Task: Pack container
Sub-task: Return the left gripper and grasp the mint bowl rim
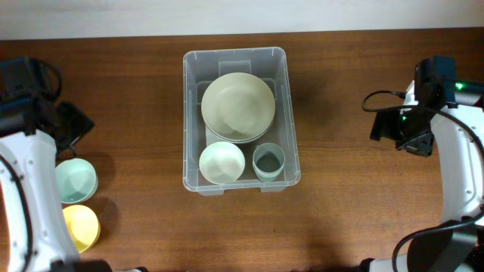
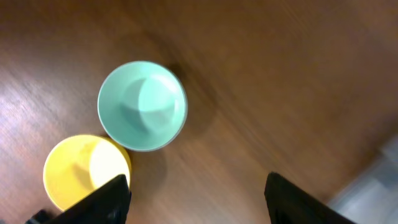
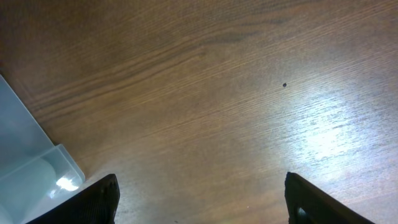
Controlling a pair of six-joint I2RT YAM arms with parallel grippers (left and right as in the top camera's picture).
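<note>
Three kinds of dish sit inside the container [image 1: 188, 113] in the overhead view: a stack of wide pale bowls [image 1: 237, 106] fills its far half, while a pale green bowl [image 1: 221, 162] and a small grey-blue cup [image 1: 268, 162] lie side by side in its near half. Well to the left of the container, a teal bowl [image 1: 76, 180] and a yellow bowl [image 1: 82, 227] rest just beside each other on the brown table [image 1: 136, 91], partly under the white left arm [image 1: 23, 189]. The right arm [image 1: 461, 151] hangs well to the right of the container, over bare wood. From the left wrist, the left gripper [image 2: 198, 186] has its fingers spread wide with nothing between them, and the teal and yellow bowls lie below and to one side of it, their rims very close. From the right wrist, the right gripper [image 3: 202, 186] is likewise spread and empty above the wood, where a tiny dark speck [image 3: 284, 84] shows. Only a clear rounded corner of the container shows, at the lower left edge.
</note>
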